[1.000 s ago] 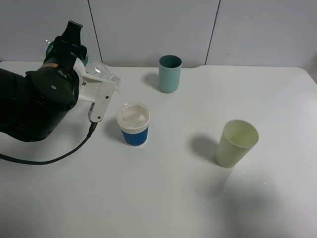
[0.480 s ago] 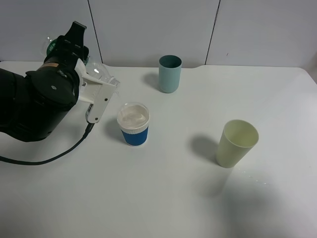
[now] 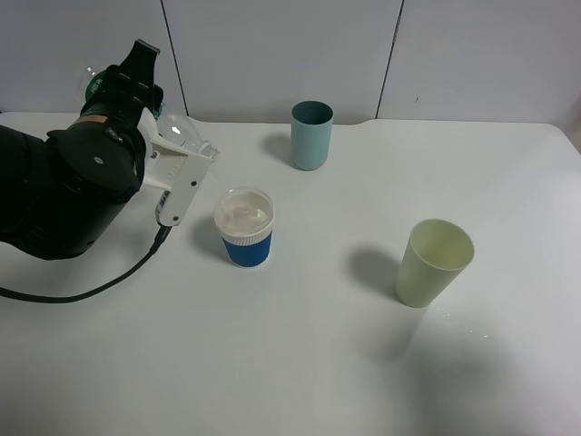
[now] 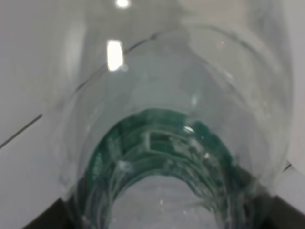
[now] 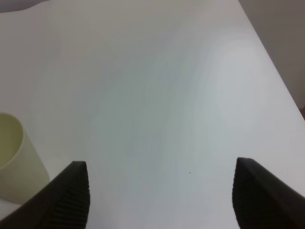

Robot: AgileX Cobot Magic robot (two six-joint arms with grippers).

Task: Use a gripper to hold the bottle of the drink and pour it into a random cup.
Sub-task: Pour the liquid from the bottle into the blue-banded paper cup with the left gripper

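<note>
The left gripper (image 3: 186,156) is clamped on the bottle (image 3: 178,133), which it holds tilted above the table (image 3: 318,363). The blue cup (image 3: 245,229) stands near, at the bottle's four o'clock. The right gripper (image 5: 162,200) hangs with its fingers apart.

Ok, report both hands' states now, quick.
Left hand: closed on the bottle.
Right hand: open, holding nothing.
</note>
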